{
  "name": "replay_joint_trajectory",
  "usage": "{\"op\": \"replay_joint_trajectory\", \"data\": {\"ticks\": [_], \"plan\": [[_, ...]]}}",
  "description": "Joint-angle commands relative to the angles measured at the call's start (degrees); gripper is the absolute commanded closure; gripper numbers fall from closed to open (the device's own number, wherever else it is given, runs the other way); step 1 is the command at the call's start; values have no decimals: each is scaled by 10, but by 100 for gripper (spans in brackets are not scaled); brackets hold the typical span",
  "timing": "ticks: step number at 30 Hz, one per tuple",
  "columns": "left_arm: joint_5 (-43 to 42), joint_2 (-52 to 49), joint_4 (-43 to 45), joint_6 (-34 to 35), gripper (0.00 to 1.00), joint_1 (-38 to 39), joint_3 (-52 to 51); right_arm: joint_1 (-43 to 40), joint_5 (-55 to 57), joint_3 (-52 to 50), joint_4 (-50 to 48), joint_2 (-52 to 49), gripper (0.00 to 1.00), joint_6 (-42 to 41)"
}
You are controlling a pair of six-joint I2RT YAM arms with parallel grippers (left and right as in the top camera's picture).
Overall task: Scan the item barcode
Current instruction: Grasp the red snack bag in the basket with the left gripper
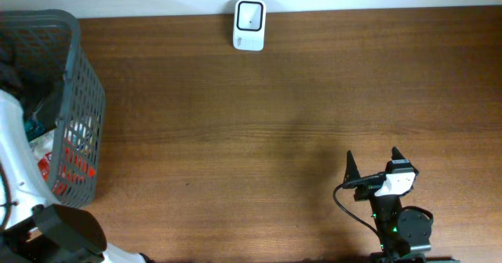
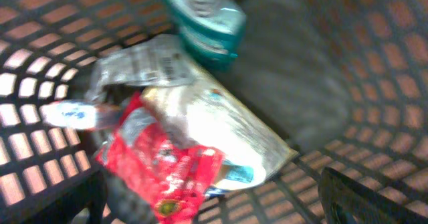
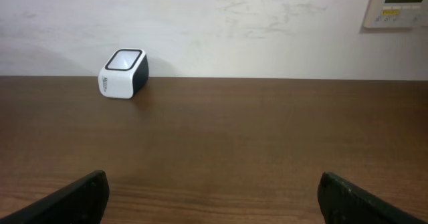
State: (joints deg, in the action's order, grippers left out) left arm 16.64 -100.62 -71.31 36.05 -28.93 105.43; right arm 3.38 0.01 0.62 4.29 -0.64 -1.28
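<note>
Items (image 2: 221,124) lie piled in the basket (image 2: 381,63). The left end effector (image 2: 214,200) hangs above them, jaws apart, apparently positioned for picking. The right end effector (image 3: 214,197), jaws apart, faces the scanner (image 3: 124,73) across the table (image 3: 267,137).

One scanner (image 1: 249,25), one basket (image 1: 83,114), at least four packets (image 2: 167,165)

Nothing can be read for certain: the print on the red packet (image 2: 164,167), pale packet (image 2: 221,127) and teal carton (image 2: 207,27) in the basket (image 2: 374,43) is blurred, while markings on the far-left scanner (image 3: 124,73) and far-right wall panel (image 3: 399,3) are too small.
</note>
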Motion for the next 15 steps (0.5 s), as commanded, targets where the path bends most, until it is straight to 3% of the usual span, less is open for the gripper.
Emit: {"op": "replay_joint_trajectory", "data": {"ticks": [1,8,15], "plan": [[-5,-7,-25,55,2,-26,3,4,7,-3,4,3,1,0],[-44,-12,-42,55,2,-27,-19,4,7,-3,4,3,1,0],[-31,-59,-19,55,1,-32,-76,4,7,-3,4,3,1,0]]}}
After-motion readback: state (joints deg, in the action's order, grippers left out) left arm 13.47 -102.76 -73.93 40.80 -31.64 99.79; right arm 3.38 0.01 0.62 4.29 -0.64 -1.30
